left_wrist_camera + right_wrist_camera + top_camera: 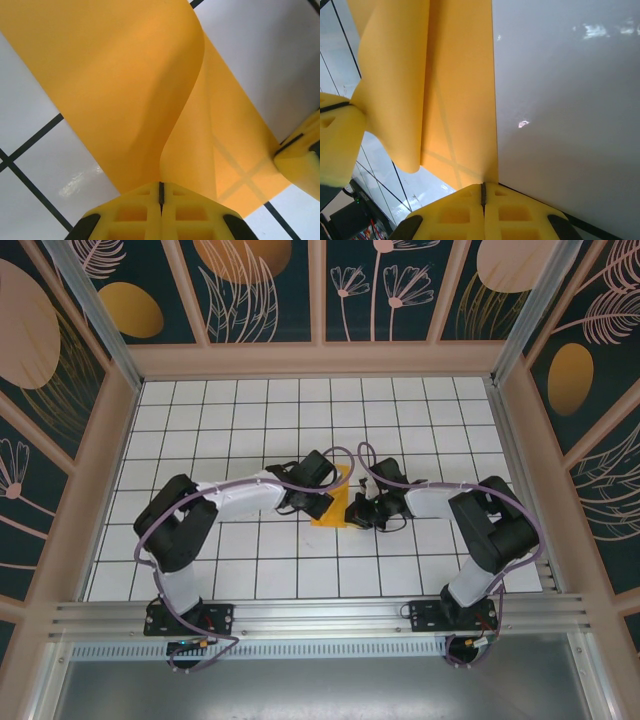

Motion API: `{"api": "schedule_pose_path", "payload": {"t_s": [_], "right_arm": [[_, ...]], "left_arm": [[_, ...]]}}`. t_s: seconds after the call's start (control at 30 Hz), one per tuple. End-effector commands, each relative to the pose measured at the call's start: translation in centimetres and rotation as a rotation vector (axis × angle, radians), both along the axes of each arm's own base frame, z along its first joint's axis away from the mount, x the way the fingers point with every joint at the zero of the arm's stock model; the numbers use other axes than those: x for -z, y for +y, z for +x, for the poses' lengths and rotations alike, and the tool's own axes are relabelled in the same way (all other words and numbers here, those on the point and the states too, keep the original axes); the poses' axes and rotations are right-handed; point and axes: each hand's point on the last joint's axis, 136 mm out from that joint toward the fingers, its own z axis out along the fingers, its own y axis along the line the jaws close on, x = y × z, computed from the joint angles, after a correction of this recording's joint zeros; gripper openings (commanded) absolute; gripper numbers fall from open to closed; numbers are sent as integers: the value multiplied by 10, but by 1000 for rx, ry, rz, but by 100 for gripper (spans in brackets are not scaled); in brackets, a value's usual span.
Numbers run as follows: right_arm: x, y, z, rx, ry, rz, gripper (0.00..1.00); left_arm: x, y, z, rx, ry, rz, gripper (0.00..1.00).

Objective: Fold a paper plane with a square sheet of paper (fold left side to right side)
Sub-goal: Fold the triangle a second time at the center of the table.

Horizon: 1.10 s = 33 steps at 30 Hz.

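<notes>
While both arms reach inward over the white gridded table (pixel 250 410), the left arm (pixel 230 495) and right arm (pixel 470 510) meet near its middle, where the orange-yellow sheet of paper (pixel 333 505) lies between the two wrists. From above, only a small patch of the sheet shows between the two black wrists.

In the left wrist view the sheet of paper (pixel 125 75) is partly lifted. One side curls up and over in a smooth bend, while the layer under it lies flat on the tiles with their grid lines showing faintly through. The left gripper (pixel 161 192) has its yellow fingers (pixel 135 212) pressed together with just a hairline seam, and the paper's bend runs down into that seam, so it looks pinched there.

In the right wrist view the paper (pixel 455 75) shows a straight edge along the table and a curled flap on the left. The right gripper (pixel 482 190) is closed as well, its fingers (pixel 512 215) meeting at the paper's corner. I cannot tell whether they grip it or only touch it.
</notes>
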Motion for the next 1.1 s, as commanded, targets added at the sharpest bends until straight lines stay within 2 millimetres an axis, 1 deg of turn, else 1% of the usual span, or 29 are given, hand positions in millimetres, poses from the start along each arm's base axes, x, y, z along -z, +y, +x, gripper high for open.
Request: {"api": "schedule_pose_path", "payload": {"t_s": [0.0,0.37,0.6,1.07], "right_arm": [[19,-11,-9,-2,42,-83,7],[20,-11,-10,-6,41,-84,7],[22,-12,-12,-6,45,-87,7],[22,-12,-12,-7,46,-88,7]], "left_arm": [[1,3,10,2,-16,38,7],[5,1,23,-23,-36,50,7],[11,4,26,-30,-37,73,7],[12,5,35,-51,-54,83,7]]}}
